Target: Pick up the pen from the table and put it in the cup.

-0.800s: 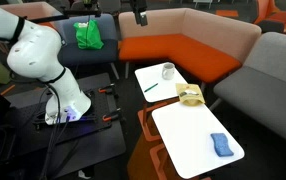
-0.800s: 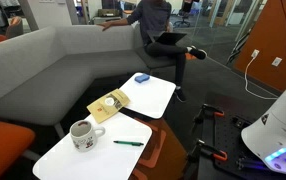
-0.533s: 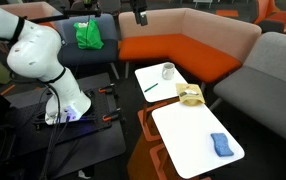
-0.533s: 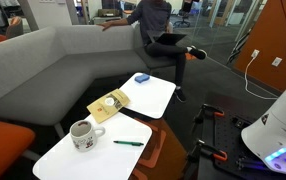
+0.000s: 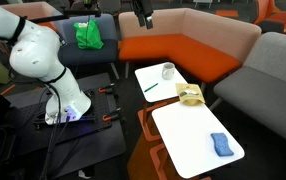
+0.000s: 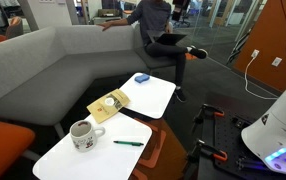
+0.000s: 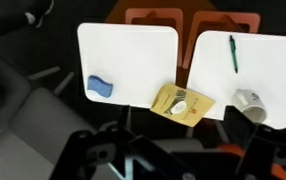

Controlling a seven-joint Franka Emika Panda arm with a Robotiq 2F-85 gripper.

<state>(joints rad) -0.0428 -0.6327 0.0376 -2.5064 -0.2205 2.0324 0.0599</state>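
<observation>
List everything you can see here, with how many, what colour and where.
pen: one, green, on the table with the cup, apart from it
cup: one, white with a dark pattern, near that table's edge
tables: two, white, side by side by the sofas
packet: one, yellow, across the gap between the tables
blue object: one, on the other table
cloth: one, green, on a dark seat beside the orange sofa
orange sofa: one, behind the tables
grey sofa: one, along the tables
person: one, dark clothes, seated in the background
robot arm: one, white
gripper: one, dark, high above the tables, open
</observation>
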